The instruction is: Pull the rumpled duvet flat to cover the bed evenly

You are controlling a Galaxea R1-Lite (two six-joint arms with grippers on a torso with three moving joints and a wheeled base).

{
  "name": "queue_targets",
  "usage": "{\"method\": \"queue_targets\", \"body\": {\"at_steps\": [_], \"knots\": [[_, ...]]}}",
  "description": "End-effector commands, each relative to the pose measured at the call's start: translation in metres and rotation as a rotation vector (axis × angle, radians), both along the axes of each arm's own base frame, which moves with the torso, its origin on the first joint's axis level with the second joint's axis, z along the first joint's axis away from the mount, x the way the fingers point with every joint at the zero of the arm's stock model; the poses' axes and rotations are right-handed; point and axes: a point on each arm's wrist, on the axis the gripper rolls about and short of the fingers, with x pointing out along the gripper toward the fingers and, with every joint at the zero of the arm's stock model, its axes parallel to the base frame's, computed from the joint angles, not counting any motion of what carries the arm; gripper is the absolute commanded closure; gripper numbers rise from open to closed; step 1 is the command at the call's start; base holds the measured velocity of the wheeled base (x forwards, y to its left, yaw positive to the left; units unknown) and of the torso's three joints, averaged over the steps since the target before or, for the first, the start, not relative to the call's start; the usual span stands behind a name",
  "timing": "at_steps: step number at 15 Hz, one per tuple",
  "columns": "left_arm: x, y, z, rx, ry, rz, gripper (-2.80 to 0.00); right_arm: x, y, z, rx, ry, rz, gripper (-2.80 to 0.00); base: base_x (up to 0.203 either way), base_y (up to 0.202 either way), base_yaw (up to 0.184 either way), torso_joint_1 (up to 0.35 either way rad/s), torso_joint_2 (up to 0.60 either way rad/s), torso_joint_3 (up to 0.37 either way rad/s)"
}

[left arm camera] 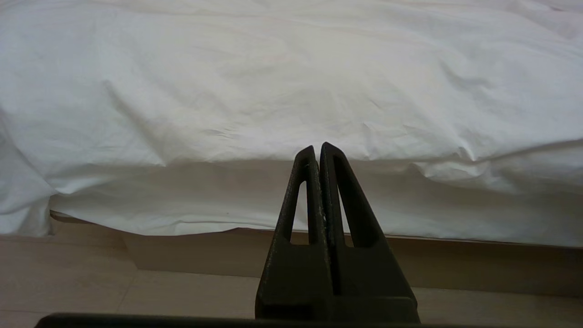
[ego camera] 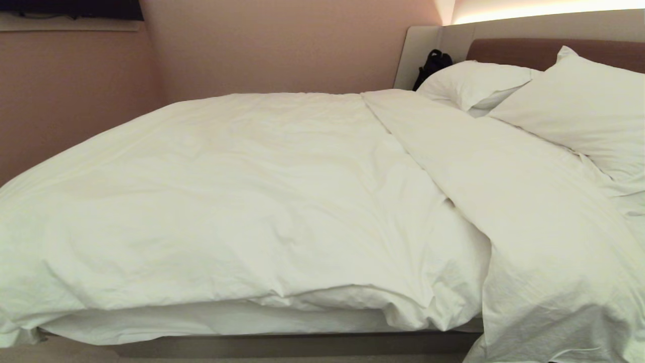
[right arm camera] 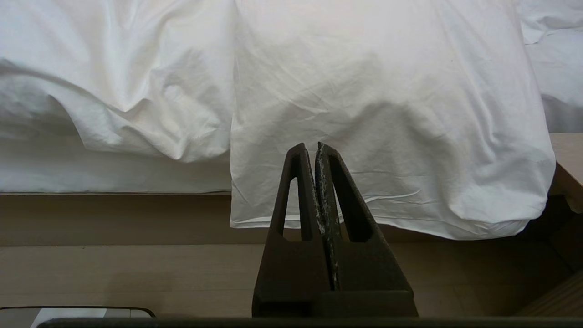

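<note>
Duvet (ego camera: 242, 201) is lying bunched across the bed (ego camera: 282, 345), a folded-over band (ego camera: 529, 212) running from the pillows (ego camera: 569, 106) and hanging over the near side. Both grippers, left (left arm camera: 318, 148) and right (right arm camera: 309, 146), are hovering low beside the bed, jaws together and gripping nothing. Pulling is not yet starting; next, I judge, the right one needs opening to pinch that hanging edge.
</note>
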Motion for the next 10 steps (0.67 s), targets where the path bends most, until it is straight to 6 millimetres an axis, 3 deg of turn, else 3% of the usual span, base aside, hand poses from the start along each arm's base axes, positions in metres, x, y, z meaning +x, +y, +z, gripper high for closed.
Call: {"method": "queue_targets", "body": {"at_steps": [1,10], "knots": [[0.0001,0.0000,0.0001,-0.001,0.000,0.001,0.00,-0.0001,0.0000,0.0005,-0.001,-0.003,0.000,0.00,0.000,0.000,0.000,0.000,0.00,0.000],[0.0000,0.0000,0.0001,-0.001,-0.001,0.001,0.00,-0.0001,0.0000,0.0007,0.028,-0.007,0.000,0.00,0.000,0.000,0.000,0.000,0.00,0.000]]}}
